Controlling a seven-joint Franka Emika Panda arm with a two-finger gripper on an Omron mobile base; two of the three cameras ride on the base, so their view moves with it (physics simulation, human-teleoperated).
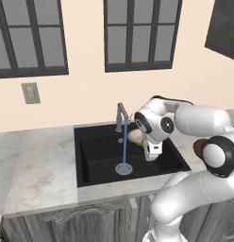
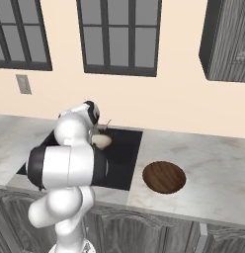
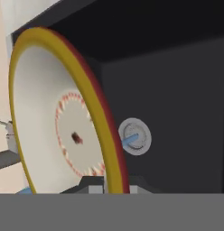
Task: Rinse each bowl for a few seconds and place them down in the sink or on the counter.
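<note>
Our hand (image 3: pixel 114 186) pinches the cream bowl (image 3: pixel 59 131) by its rim over the sink (image 1: pixel 97 158). We judge it should swing under the water stream (image 1: pixel 124 146), holding steady.

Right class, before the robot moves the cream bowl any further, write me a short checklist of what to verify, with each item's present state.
1. Water running from the tap: ok, a blue stream falls to the drain.
2. Cream bowl in the end effector: ok, rim sits between the fingertips, bowl on edge.
3. Bowl under the stream: not ok, it hangs beside the stream.
4. Dark brown bowl out of the way: ok, on the counter right of the sink.
5. Grip firmness: cannot tell.
</note>
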